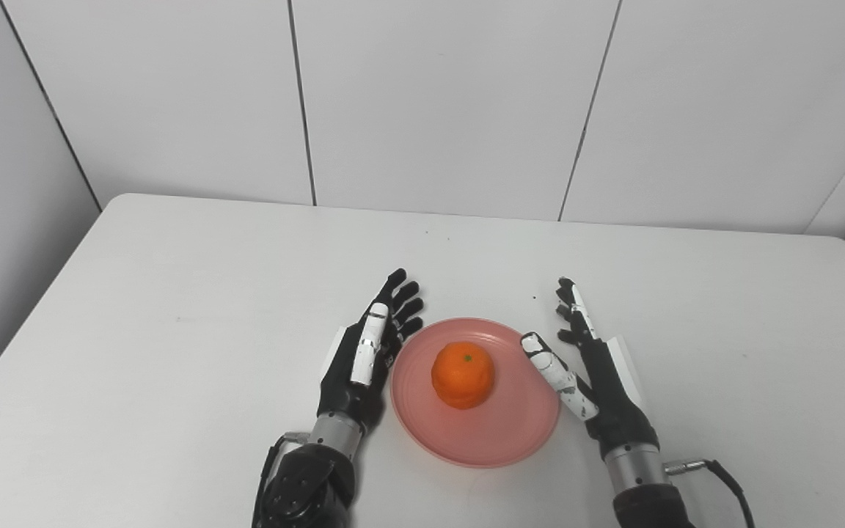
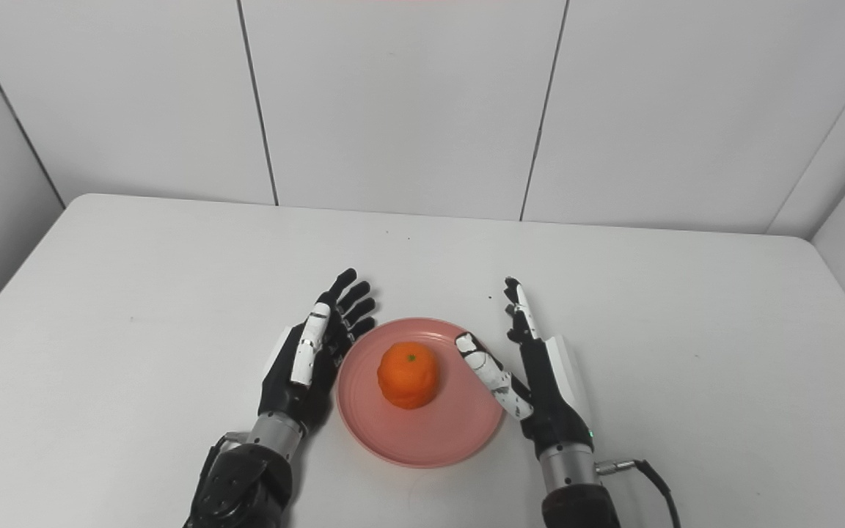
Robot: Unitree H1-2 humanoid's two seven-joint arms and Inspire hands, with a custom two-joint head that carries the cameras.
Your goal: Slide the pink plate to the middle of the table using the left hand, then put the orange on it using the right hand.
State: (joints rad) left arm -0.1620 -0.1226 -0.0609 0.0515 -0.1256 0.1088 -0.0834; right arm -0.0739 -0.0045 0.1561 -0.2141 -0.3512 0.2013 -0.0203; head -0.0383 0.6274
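Observation:
The pink plate [image 1: 496, 433] lies on the white table near its front middle. The orange [image 1: 463, 374] sits upright on the plate, a little left of its centre. My left hand [image 1: 371, 352] is open, fingers stretched out, right beside the plate's left rim. My right hand [image 1: 584, 367] is open and empty at the plate's right rim, its thumb reaching over the rim toward the orange without touching it. Both hands show the same way in the right eye view, left hand [image 2: 312, 352] and right hand [image 2: 532, 374].
The white table [image 1: 173, 308] ends at a panelled wall at the back. A cable [image 1: 723, 477] trails from my right wrist at the bottom edge.

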